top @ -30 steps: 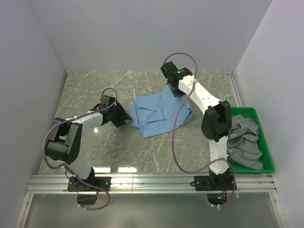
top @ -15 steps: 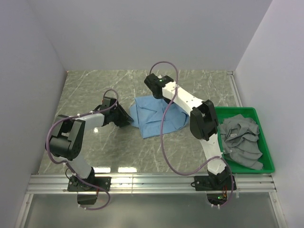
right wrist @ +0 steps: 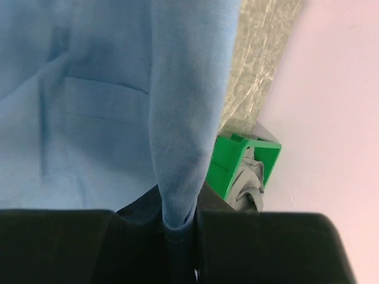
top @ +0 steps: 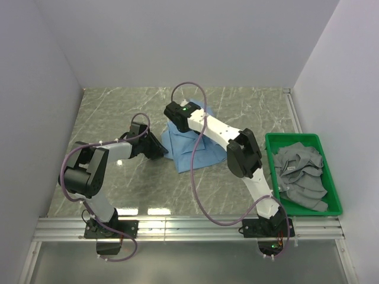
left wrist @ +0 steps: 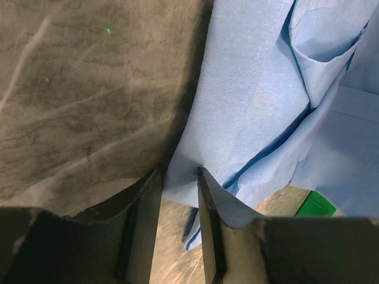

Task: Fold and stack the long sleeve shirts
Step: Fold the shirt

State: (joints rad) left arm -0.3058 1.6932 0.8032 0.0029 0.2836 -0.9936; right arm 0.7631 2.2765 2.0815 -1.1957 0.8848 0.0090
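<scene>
Right jaws clench a sleeve of the light blue shirt (left wrist: 249, 106); left jaws straddle its edge, grip unclear.

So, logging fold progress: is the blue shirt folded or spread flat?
Partly folded: the blue shirt lies in overlapping layers, and the right gripper pinches a long fold of it.
</scene>
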